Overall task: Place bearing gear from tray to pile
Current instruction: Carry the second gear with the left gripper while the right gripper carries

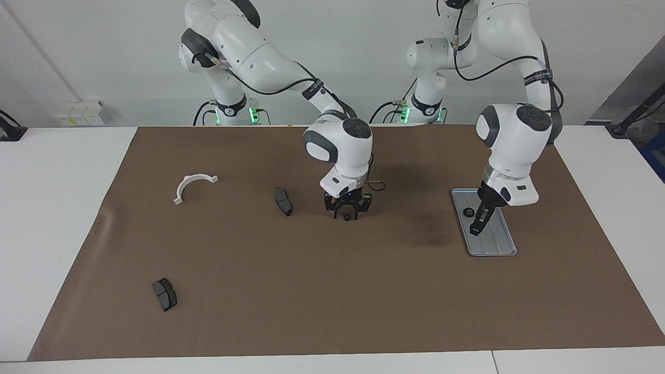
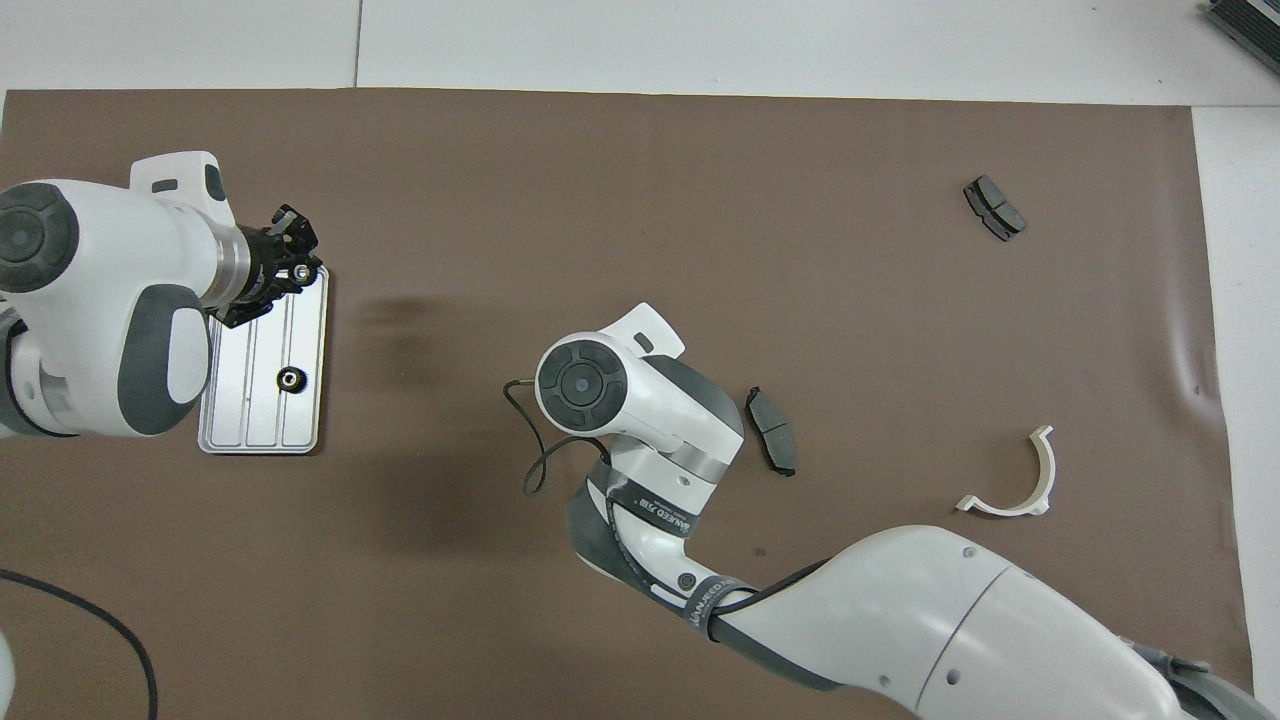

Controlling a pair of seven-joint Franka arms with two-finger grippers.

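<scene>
The tray gear [image 1: 468, 211] [image 2: 291, 378], a small dark toothed wheel, lies flat on the tray [image 1: 496, 244] [image 2: 240, 420], in the half nearer to the robots and close to the long rim that faces the middle of the mat. The tray sits on the brown mat [image 1: 311, 291] toward the left arm's end, its long sides running away from the robots.

The left gripper [image 1: 475, 230] [image 2: 293, 270] hangs tilted above the tray, clear of its floor. Its fingers are drawn in on a small round part with a pale centre, the lifted gear [image 2: 300, 271], which looks like a second bearing gear.

Near the middle of the mat the right gripper [image 1: 347, 213] points straight down. Its fingertips are at the mat, still open but closing on either side of the centre gear [image 1: 346, 218], a small dark wheel resting on the mat. From overhead the arm's own wrist hides this gripper.

Toward the right arm's end lies the pile, spread out:
- One brake pad [image 1: 283, 201] [image 2: 772, 430] beside the right gripper.
- The white half-ring bracket [image 1: 184, 185] [image 2: 1046, 480] closer to that end's edge.
- A second brake pad [image 1: 164, 294] [image 2: 994, 208] near the mat's corner farthest from the robots.
</scene>
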